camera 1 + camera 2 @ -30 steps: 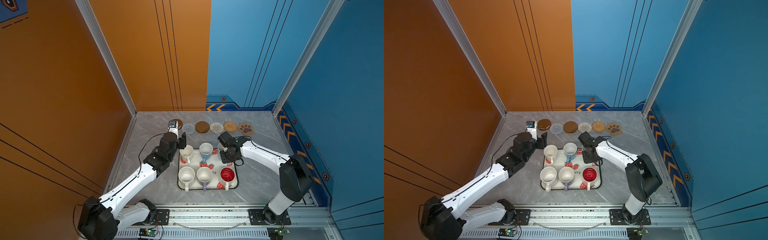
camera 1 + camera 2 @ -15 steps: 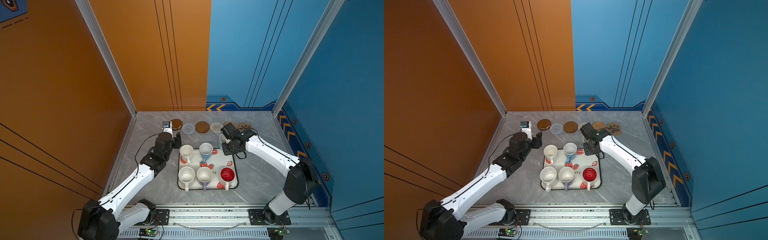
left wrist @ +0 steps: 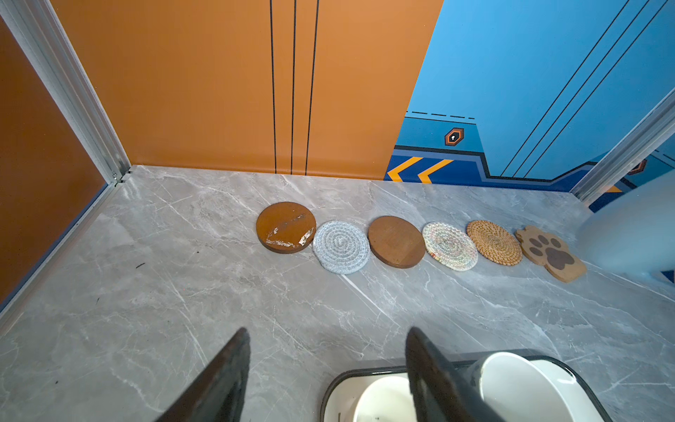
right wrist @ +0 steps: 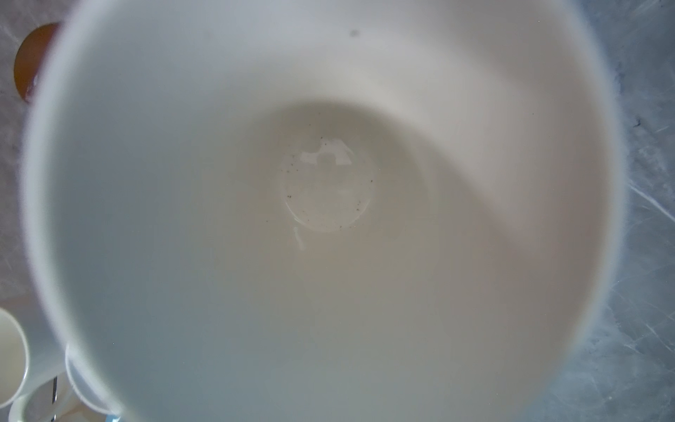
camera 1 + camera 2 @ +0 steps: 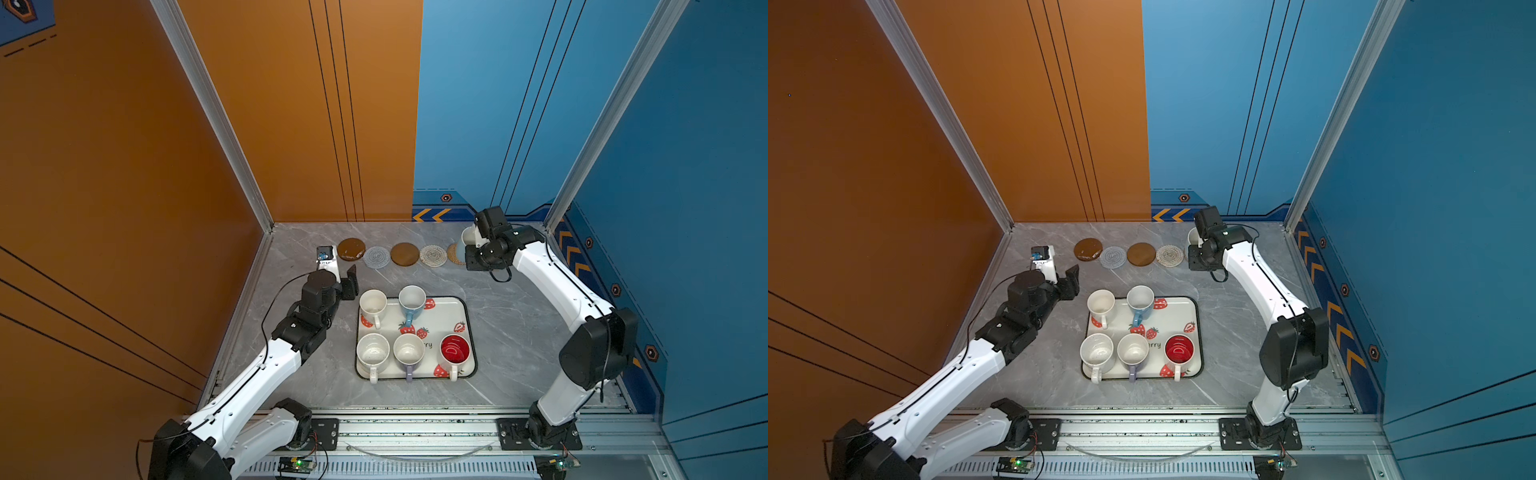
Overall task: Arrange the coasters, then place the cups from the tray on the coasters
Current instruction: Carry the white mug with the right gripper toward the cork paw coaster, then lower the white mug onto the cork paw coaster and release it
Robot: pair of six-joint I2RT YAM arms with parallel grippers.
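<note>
One cup (image 4: 325,219), seemingly in right gripper (image 5: 473,248)

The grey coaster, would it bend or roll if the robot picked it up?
The grey coaster looks like coiled cord, so it would probably flop a little rather than stay stiff. It lies flat on the table, so rolling seems unlikely. Being thin, it is likely light, but its low edge may be tricky to pinch.

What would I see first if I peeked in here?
Probably the strawberry tray in the middle of the table, carrying five cups, including a red-lined cup. Behind it, coasters line the back, and the right claw holds a pale cup at that row's right end.
</note>
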